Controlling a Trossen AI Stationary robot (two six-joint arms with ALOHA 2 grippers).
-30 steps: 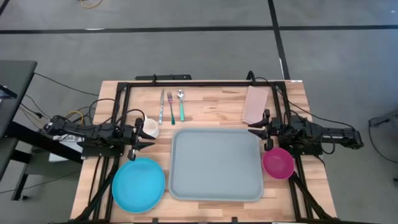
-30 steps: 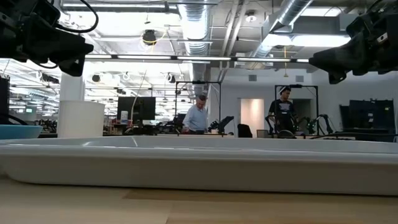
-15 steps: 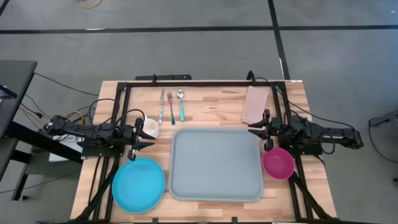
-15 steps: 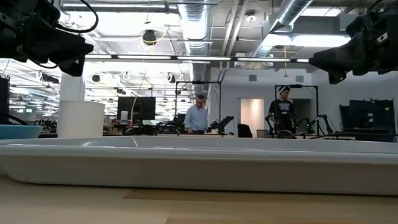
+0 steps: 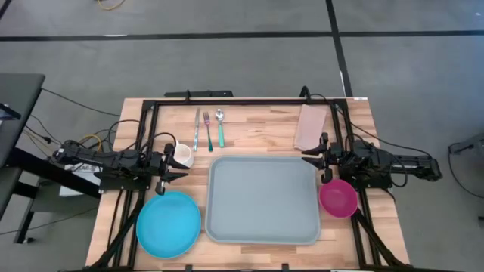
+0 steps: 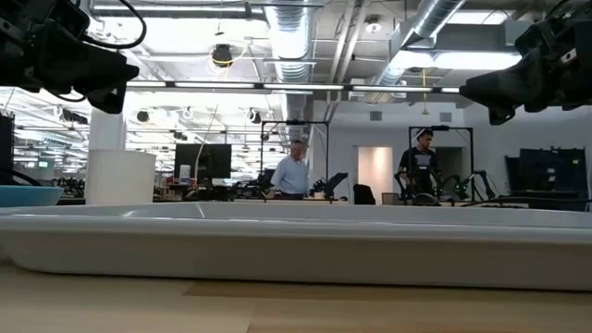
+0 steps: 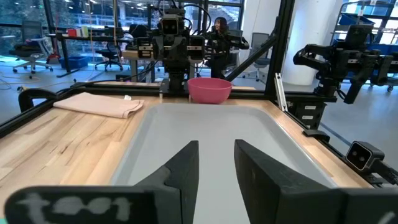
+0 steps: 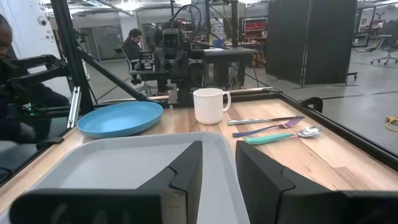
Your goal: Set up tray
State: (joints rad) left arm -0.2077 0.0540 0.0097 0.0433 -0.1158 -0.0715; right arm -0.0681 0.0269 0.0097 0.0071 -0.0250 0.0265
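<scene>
Tray (image 5: 262, 199) flat btwn L claw (image 5: 179, 168) & R claw (image 5: 308, 158), untouched.

Tray (image 5: 263, 199) mid-bench (image 5: 257, 128), flanked both sides.
Plate (image 5: 169, 224) and mug (image 5: 182, 155) left; bowl (image 5: 337, 197) and cloth (image 5: 311, 126) right; cutlery (image 5: 209, 128) behind.

Four cameras on my counter (image 5: 257, 125)

One looks straight down; one sits level against the tray (image 6: 296, 242) rim; my two wrist cameras face each other low across that tray (image 7: 205, 134).
</scene>
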